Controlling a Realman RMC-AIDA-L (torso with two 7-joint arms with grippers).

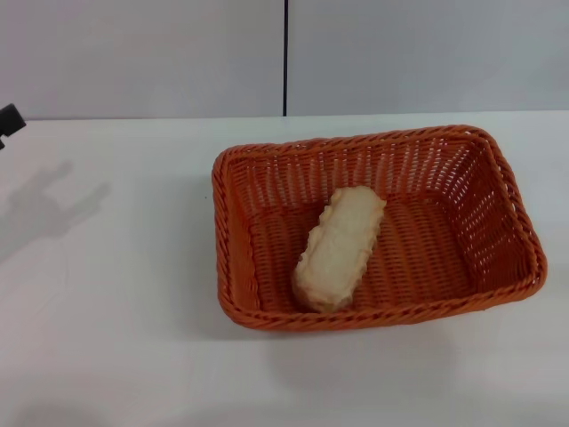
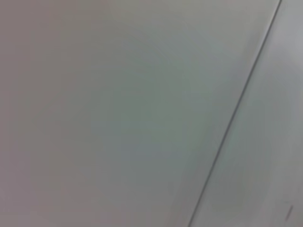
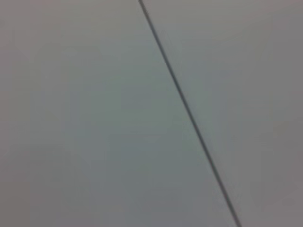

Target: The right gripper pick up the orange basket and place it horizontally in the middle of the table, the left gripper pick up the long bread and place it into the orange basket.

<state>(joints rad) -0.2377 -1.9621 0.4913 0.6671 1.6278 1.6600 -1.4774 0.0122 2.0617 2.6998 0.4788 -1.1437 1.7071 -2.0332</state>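
Both of the task's things already lie together in the head view: the large rectangular orange woven wicker basket [image 1: 373,227] sits lengthwise across the wide plain white tabletop [image 1: 107,311], a little right of centre, and the small oblong pale beige loaf with bumpy edges [image 1: 340,247] rests on the basket's floor, slanted, plain face up, one end near the front wall. By my judgement the placing is done, and what remains is only to draw the arms clear. To do that well, the left arm should pull up and away to its own side, not sweeping across the basket rim, so the loaf is not nudged. Only a small black tip of the left gripper [image 1: 9,118] shows, at the far left edge of the table, well apart from the basket; whether its fingers are spread or pressed together I cannot tell. Its shadow falls on the table just beside it. The right gripper does not appear here. Nothing else stands between that black tip and the basket, and a grey wall with a dark vertical seam rises behind.

From the left wrist camera, only the plain grey wall with a thin dark seam shows; no fingers, no loaf.

From the right wrist camera, likewise a grey wall and dark seam, with no gripper visible.
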